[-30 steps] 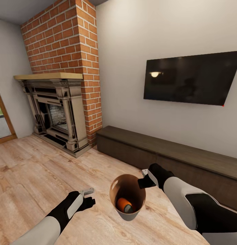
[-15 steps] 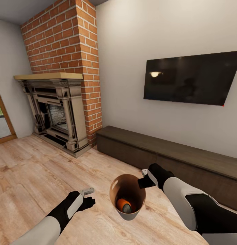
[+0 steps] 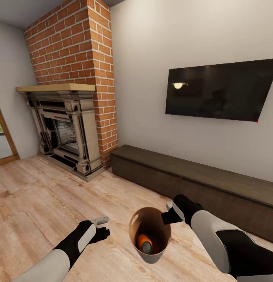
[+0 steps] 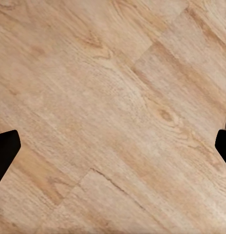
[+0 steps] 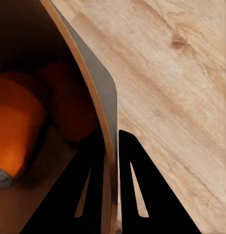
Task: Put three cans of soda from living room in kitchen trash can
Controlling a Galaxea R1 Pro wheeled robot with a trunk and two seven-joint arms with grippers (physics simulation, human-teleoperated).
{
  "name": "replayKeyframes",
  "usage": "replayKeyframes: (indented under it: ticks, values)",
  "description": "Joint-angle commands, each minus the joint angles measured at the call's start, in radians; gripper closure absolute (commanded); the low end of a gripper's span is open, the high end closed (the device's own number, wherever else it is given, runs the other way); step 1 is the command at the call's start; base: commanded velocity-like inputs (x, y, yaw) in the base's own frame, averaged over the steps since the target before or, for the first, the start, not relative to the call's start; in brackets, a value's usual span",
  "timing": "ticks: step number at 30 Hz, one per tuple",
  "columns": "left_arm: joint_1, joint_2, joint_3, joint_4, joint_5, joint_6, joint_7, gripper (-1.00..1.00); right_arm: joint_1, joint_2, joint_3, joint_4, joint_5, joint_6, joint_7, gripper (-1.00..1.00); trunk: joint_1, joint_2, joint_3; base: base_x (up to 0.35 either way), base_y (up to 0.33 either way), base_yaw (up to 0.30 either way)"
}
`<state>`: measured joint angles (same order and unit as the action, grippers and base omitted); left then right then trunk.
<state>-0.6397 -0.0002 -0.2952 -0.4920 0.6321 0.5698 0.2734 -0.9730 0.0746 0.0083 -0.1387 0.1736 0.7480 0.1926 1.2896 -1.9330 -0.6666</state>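
Note:
The tash can (image 3: 152, 255), copper-brown inside and pale grey outside, hangs just above the wood floor in front of me in the head view. My right gripper (image 3: 168, 216) is shut on its rim; the right wrist view has one finger inside the wall (image 5: 112, 122) and one outside. An orange can of soda (image 3: 143, 241) lies at the bottom, also seen in the wrist view (image 5: 15, 126). A darker orange shape beside it could be a second can or a reflection. My left gripper (image 3: 100, 228) hangs open over bare floor, its fingertips (image 4: 6, 151) far apart.
I am in the living room. A red-brick fireplace (image 3: 70, 129) stands at the left. A low dark bench (image 3: 191, 178) runs along the wall under the TV (image 3: 222, 90), close behind my right arm. Light wood floor (image 3: 38, 196) spreads to the left.
My right gripper and the tash can have dropped slightly and shifted a little right. The can inside has rolled a bit. The left arm is still.

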Motion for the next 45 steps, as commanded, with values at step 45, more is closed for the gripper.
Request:
replayKeyframes:
  ticks: [45]
  values:
    - [0.002, 0.069, 0.001, 0.007, 0.001, -0.071, -0.126, -1.00, 0.016, -0.020, -0.004, -0.007, -0.019, -0.001, -0.075, 1.00, 0.000, 0.000, -0.006, 0.000, 0.000, 0.099]
